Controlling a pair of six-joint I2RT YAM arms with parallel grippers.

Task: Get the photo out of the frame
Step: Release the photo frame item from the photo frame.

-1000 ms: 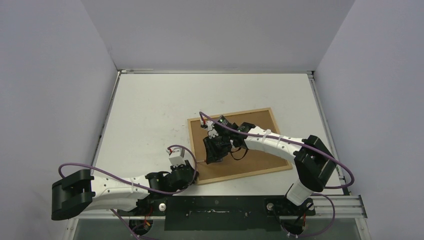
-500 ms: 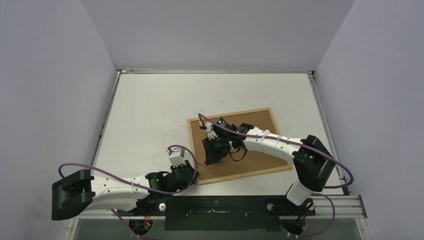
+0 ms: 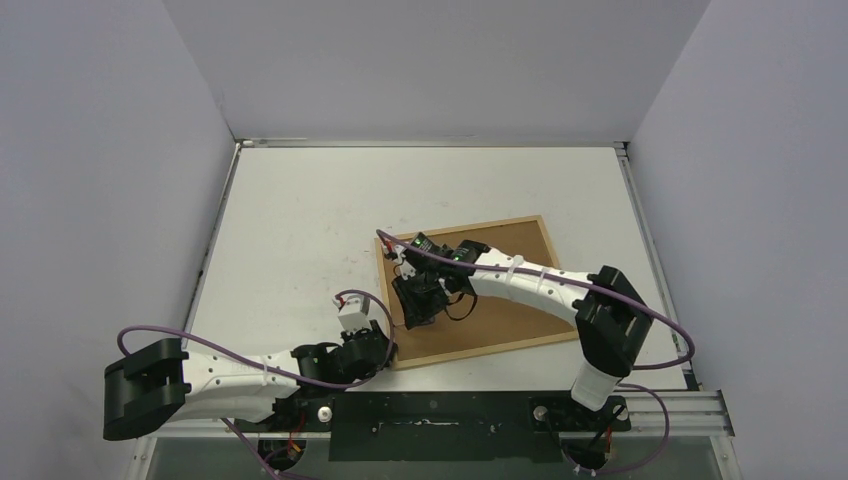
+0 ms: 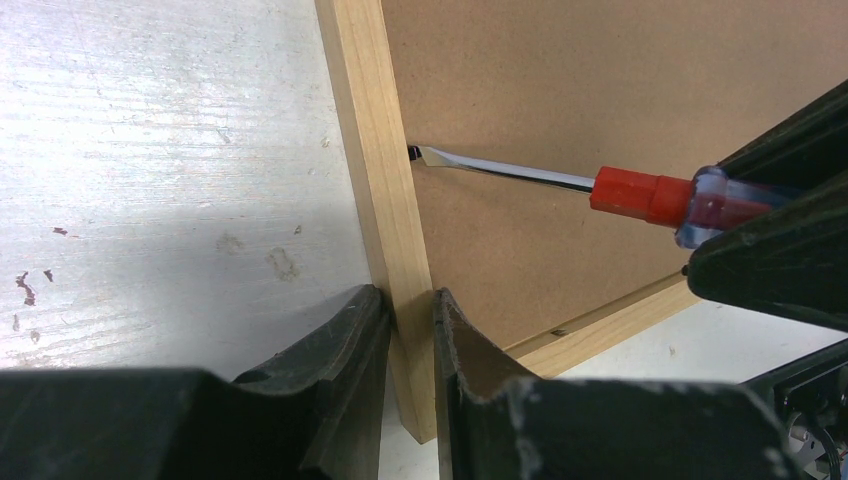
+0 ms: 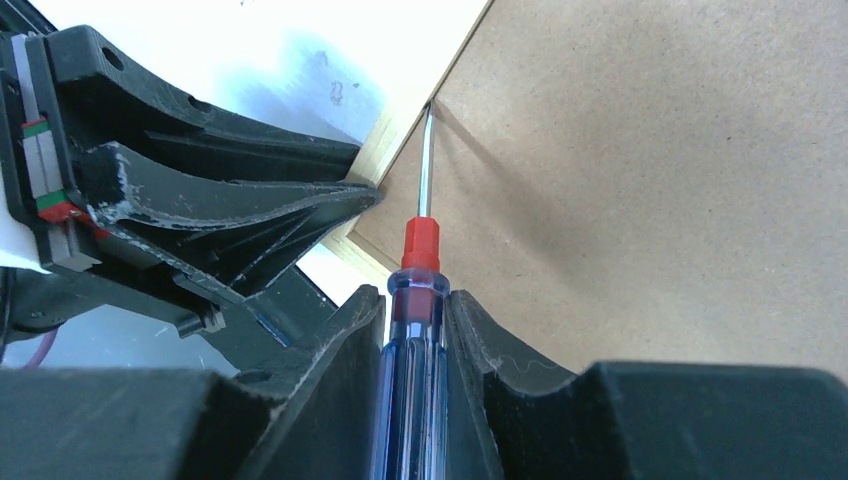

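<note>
The frame, thin light wood, lies face down on the white table, with a brown backing panel filling it. The photo is hidden under that panel. My left gripper is shut on the frame's left rail near the near-left corner. My right gripper is shut on a screwdriver with a clear blue handle and a red collar. Its flat blade tip sits in the seam between the panel and the left rail, just beyond my left gripper.
Grey walls close in the table on the left, right and back. A black mounting rail runs along the near edge. The right arm stretches across the panel. Purple cables loop from both arms.
The right arm has moved slightly left over the panel, holding the screwdriver at the frame's left rail. The left arm has kept still with its grip on the rail.
</note>
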